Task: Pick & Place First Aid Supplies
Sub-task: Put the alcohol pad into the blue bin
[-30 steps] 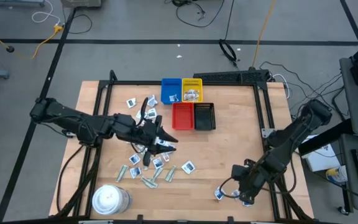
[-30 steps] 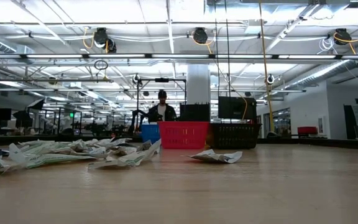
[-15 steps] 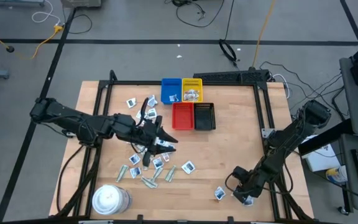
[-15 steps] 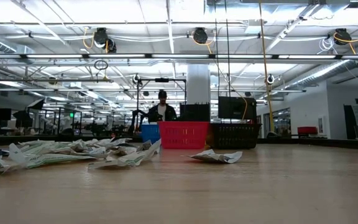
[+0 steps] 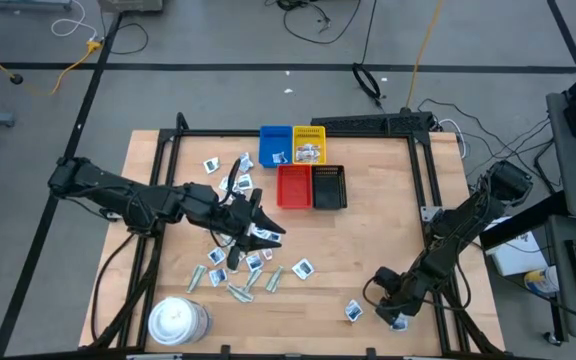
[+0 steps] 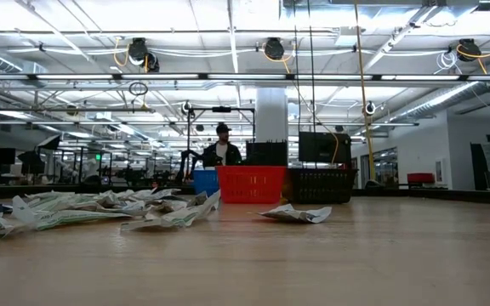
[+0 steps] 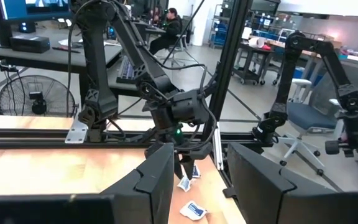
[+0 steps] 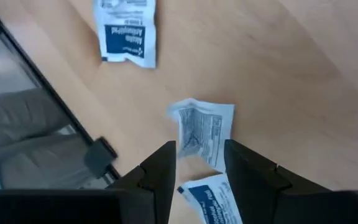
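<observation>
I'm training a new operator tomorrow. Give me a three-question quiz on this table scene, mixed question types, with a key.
1. True or false: the red tray sits beside the black tray.
2. Which holds packets: A) the yellow tray, B) the red tray, C) the black tray?
3. The right gripper is near the table's front right corner. What lies just beside it?

Key
1. True.
2. A.
3. A small packet with blue print on the wood; the wrist view shows more packets there.

Grey floor [image 5: 218, 90], bright ceiling lights [image 6: 228, 17]
</observation>
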You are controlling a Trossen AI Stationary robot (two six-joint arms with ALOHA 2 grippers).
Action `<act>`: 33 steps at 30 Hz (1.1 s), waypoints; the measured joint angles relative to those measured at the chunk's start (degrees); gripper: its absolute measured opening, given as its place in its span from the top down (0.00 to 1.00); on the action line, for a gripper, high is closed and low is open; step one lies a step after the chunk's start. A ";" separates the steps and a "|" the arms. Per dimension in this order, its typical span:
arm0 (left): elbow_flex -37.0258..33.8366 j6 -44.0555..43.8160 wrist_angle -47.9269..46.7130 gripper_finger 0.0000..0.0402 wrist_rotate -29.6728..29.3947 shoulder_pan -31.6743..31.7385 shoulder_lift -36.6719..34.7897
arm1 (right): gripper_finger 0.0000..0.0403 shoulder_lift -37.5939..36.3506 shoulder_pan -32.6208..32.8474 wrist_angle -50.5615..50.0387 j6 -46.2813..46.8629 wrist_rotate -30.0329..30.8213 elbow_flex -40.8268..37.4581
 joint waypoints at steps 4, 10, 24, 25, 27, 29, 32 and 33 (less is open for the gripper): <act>0.00 0.02 -0.54 0.61 0.01 0.00 0.00 | 0.68 0.00 0.00 1.70 -0.12 -0.71 0.00; 0.00 -0.26 -0.90 0.61 0.00 0.02 0.00 | 0.68 0.00 0.00 3.49 -0.39 -2.97 0.00; 0.00 -4.15 -3.00 0.61 1.38 -0.04 0.00 | 0.68 0.02 0.00 4.67 -0.33 -2.97 0.31; 0.00 -4.15 -2.99 0.61 1.38 -0.04 0.00 | 0.68 0.02 0.00 4.63 -0.42 -2.97 0.46; 0.00 -4.15 -2.98 0.61 1.39 -0.04 0.00 | 0.68 0.02 -0.02 4.44 -0.33 -2.94 0.50; 0.00 -4.17 -2.99 0.61 1.38 -0.04 0.00 | 0.68 0.02 -0.05 4.28 -0.29 -2.92 0.50; 0.00 -4.17 -2.99 0.61 1.40 -0.04 0.00 | 0.68 0.02 -0.07 4.35 -0.21 -2.81 0.50; 0.00 -4.17 -3.01 0.61 1.40 -0.04 0.00 | 0.69 0.03 -0.11 4.07 -0.24 -2.81 0.65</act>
